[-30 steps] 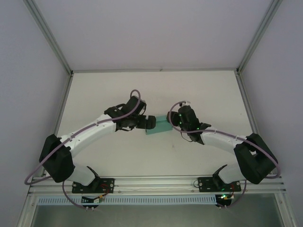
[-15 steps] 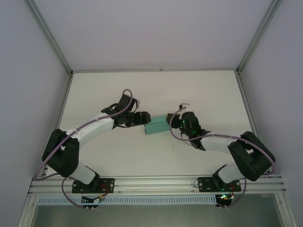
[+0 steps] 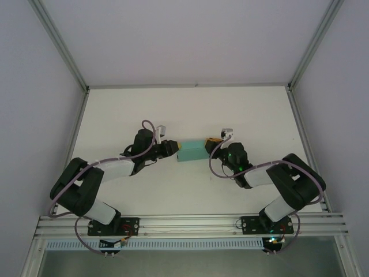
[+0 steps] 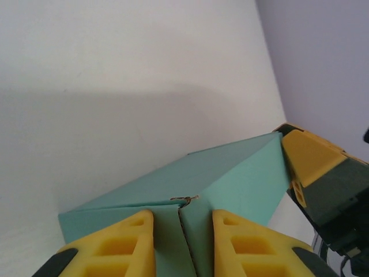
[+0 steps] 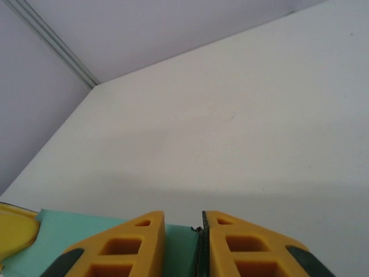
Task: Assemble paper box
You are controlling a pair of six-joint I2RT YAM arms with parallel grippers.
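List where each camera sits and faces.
Top external: above and behind the bases, looking down on the table, with the paper box between left claw and right claw.
Left wrist: behind the left claw, facing along the box toward a right claw finger.
Right wrist: behind the right claw, facing the table's far left corner.
Shared: all show the box.

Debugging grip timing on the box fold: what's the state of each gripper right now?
Left gripper: closed on the paper box, at its near end.
Right gripper: nearly shut, pinching the paper box's thin edge.
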